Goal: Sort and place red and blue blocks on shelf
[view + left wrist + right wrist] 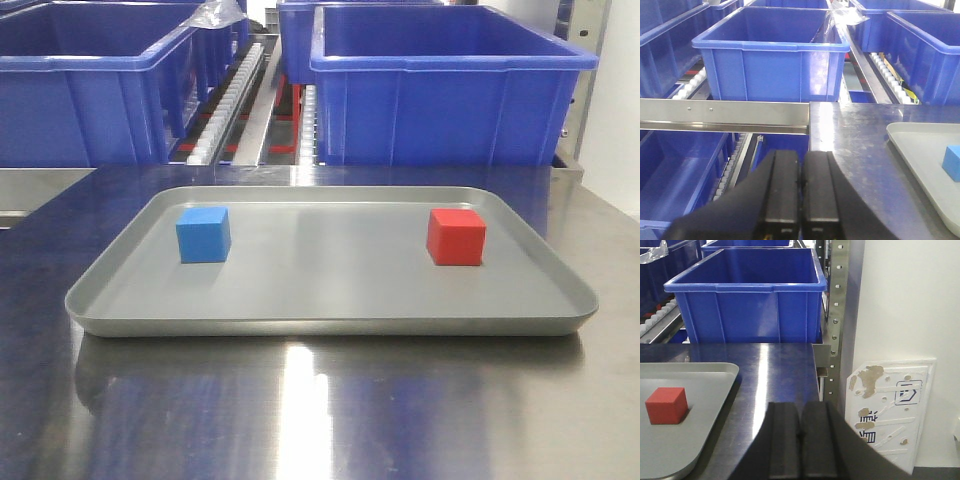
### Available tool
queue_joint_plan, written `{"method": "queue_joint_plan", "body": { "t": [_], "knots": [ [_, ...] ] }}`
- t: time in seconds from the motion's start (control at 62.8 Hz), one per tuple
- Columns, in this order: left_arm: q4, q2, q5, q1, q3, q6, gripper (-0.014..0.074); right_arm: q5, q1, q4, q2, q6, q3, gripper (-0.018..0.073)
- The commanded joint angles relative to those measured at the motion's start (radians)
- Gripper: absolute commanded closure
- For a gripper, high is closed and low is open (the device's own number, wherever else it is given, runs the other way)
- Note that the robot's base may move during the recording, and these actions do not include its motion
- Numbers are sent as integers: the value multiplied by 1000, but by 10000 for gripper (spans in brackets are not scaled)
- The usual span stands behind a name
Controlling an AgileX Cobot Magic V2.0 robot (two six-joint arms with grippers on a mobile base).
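Okay, nothing held on either side. My left gripper [800,172] fills the bottom centre of its wrist view, fingers pressed together, over the near edge of the table [855,165] and below the front rail of the shelf [725,114]. My right gripper [800,422] is the same: fingers together, bottom centre, above the table. Front view: the blue block [203,235] sits on the left part of the grey tray [330,325], the red block [456,237] on the right part, well apart. Big blue bins [450,95] run across the top of the frame.
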Motion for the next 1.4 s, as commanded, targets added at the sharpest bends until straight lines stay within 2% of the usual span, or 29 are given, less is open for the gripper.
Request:
{"method": "queue_joint_plan", "body": {
  "t": [0.0, 0.318, 0.398, 0.557, 0.669, 0.908, 1.13, 1.258, 1.385],
  "knots": [
    [0, -18, -78, -6, 25, -8, 472, -90, -6, -1, -19, -4, -22, 503],
    [0, -18, -78, -6, 25, -8, 472, -59, -6, 8, -19, -4, -52, 503],
    [0, -18, -78, -6, 25, -8, 472, 32, -6, 8, -18, -4, -110, 503],
    [0, -18, -78, -6, 25, -8, 472, 299, -6, 8, 37, -4, -254, 503],
    [0, -18, -78, -6, 25, -8, 472, 423, -6, 15, 148, -4, -339, 503],
    [0, -18, -78, -6, 25, -8, 472, 491, -6, 29, 464, -4, -475, 503],
    [0, -18, -78, -6, 25, -8, 472, 556, -3, 127, 796, -3, -605, 503],
    [0, -18, -78, -6, 25, -8, 472, 644, 47, 105, 965, 7, -714, 501],
    [0, -18, -78, -6, 25, -8, 472, 660, 132, 76, 1101, 66, -815, 500]
  ]
}}
